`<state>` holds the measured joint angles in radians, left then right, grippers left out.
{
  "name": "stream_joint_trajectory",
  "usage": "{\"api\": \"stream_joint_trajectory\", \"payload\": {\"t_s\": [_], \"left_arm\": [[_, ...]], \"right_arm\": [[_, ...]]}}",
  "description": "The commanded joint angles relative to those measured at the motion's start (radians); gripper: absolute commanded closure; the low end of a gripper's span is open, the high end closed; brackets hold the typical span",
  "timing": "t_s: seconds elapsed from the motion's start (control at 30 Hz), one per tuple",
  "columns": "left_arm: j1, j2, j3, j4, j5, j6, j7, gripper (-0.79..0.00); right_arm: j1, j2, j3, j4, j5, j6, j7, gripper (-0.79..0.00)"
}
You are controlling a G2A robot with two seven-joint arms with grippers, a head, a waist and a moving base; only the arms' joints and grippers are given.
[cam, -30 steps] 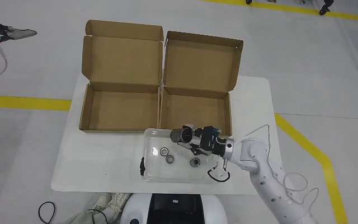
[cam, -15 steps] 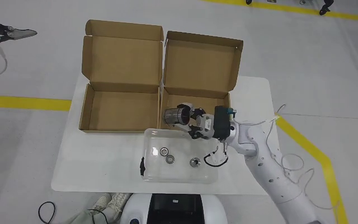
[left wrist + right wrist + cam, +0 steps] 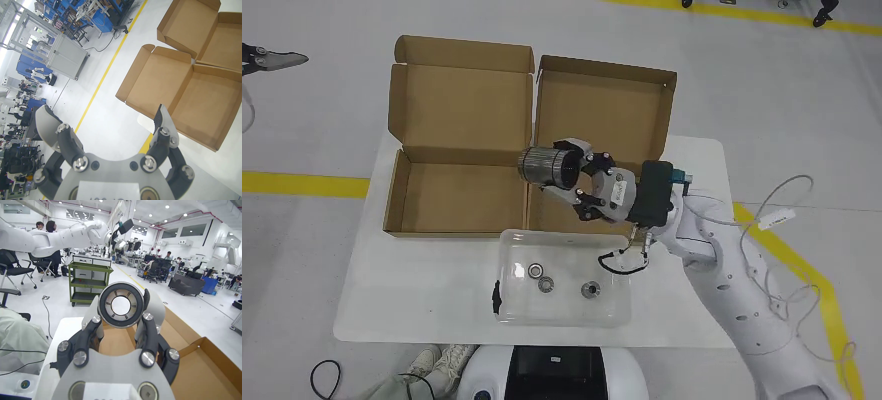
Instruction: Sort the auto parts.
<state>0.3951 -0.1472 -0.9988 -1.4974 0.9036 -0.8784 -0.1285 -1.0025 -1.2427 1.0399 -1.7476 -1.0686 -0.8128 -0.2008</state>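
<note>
Right gripper (image 3: 572,172) has swung up and fwd out of the clear tray (image 3: 504,300), jaws clamped on the cylindrical bearing (image 3: 545,165); three small parts (image 3: 547,284) lie in the tray. Step: carry to box. Bearing hangs over the seam btwn left box (image 3: 457,198) and right box (image 3: 547,215), long axis level, free end toward left box. Next: choose box, lower, release. Left gripper (image 3: 102,117) jaws wide, empty.

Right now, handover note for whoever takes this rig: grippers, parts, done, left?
Right gripper: shut on the large bearing, held over the seam between the left box and right box.
Left gripper: open, holding nothing, out past the left box.
Clear tray: three small parts.
Done: bearing picked up; no part seen in either box.
Left: place the bearing, then sort the three small parts.
</note>
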Motion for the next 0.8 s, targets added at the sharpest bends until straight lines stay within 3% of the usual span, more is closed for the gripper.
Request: {"api": "stream_joint_trajectory", "payload": {"t_s": [0.0, 0.27, 0.47, 0.77], "left_arm": [[0.000, 0.000, 0.000, 0.000, 0.000, 0.000, 0.000, -0.785], [0.000, 0.000, 0.000, 0.000, 0.000, 0.000, 0.000, -0.785], [0.000, 0.000, 0.000, 0.000, 0.000, 0.000, 0.000, -0.785], [0.000, 0.000, 0.000, 0.000, 0.000, 0.000, 0.000, -0.785]], "right_arm": [[0.015, -0.003, 0.002, 0.009, 0.027, 0.002, -0.011, 0.000], [0.065, -0.014, 0.010, 0.037, 0.043, 0.001, -0.096, 0.000], [0.005, -0.012, 0.024, -0.019, -0.027, 0.041, -0.129, 0.000], [0.005, -0.012, 0.024, -0.019, -0.027, 0.041, -0.129, 0.000]]}}
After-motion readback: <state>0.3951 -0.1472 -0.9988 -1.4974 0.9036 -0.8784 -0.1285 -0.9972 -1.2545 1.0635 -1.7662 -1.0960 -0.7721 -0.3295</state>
